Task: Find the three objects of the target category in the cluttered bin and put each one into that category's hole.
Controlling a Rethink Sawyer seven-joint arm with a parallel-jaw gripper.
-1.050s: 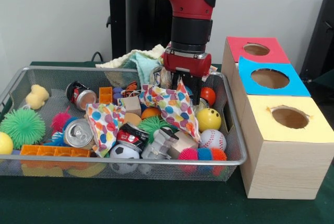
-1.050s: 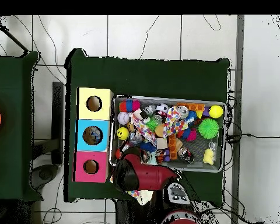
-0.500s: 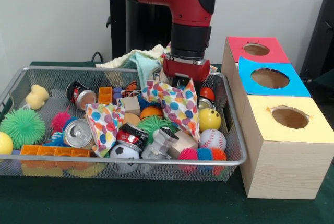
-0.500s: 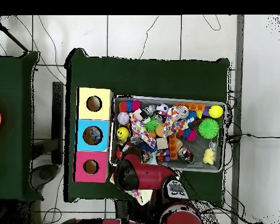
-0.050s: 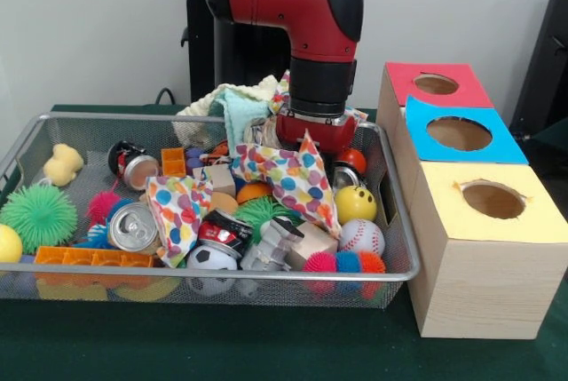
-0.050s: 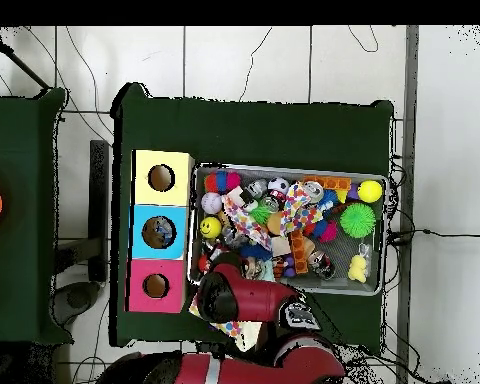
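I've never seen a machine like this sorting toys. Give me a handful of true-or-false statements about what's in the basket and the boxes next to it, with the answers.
1. Three boxes stand beside the wire basket, each with a round hole on top. True: a pink box, a blue box and a yellow box.
2. The baseball lies on the table outside the basket. False: it sits inside, near the corner by the yellow box.
3. The gripper is down in the basket behind a polka-dot cloth. True.
4. The green spiky ball is at the end of the basket next to the boxes. False: it is at the opposite end.
5. A silver can lies among the toys. True.
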